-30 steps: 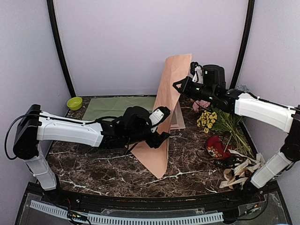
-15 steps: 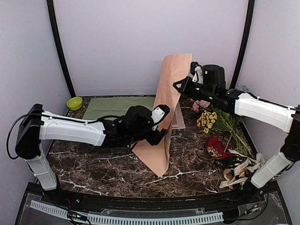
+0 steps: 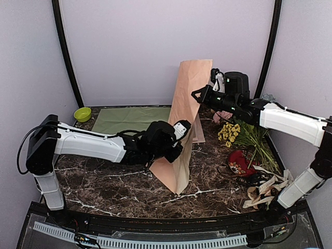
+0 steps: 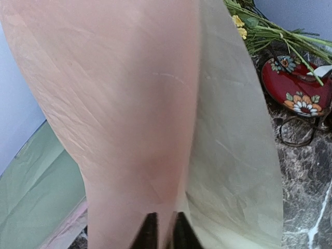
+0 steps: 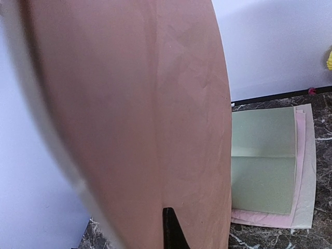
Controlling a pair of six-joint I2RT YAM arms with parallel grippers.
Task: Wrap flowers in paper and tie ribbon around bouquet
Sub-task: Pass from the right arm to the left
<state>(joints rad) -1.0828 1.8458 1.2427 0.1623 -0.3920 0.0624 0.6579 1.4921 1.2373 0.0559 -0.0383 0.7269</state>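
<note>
Paper was the thing in hand: a large thin sheet, peach-pink on one face and beige on the other, stood nearly upright above the middle of the dark marble table, curled loosely along its length. The right gripper had its jaws closed on the sheet's upper edge, at about 1 o'clock from the sheet's middle in the overhead view. The left gripper met the lower part at about 7 o'clock. Its wrist view showed the jaws narrow, with the pink layer running down between the fingertips, so the sheet looked pinched there. The yellow-blossomed flowers with long green stalks lay on the table at 3 o'clock from the sheet, apart from it. The sheet appeared very light, limp and easily creased or torn, and would probably sag wherever unsupported. Edges or corners, taken gently, seemed the safest holds, with both arms moving together so no tension built between them.
</note>
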